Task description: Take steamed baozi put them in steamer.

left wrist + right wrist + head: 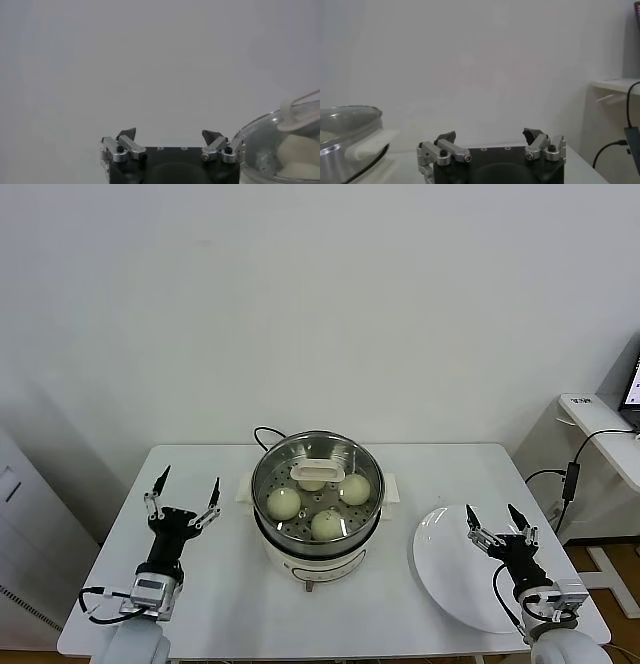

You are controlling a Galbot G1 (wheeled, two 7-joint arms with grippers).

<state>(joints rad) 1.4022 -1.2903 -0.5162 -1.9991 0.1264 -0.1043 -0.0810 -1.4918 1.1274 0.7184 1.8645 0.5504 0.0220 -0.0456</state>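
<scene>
White plate [452, 584] on table [420, 474], desk [600, 424] nearby.

Four pale baozi [321, 501] inside steamer [372, 509]

I face a plain white wall [320, 304]. Before me stands a white table [210, 604] with rounded corners. Off to my right sits a white desk [605, 434], a black cable [570, 474] hanging from it. The light is even and soft.

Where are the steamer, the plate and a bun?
steamer [368, 502]: head view, steel rim on its right side
plate [440, 559]: head view, bare left part
bun [284, 503]: head view, top of the left one
</scene>
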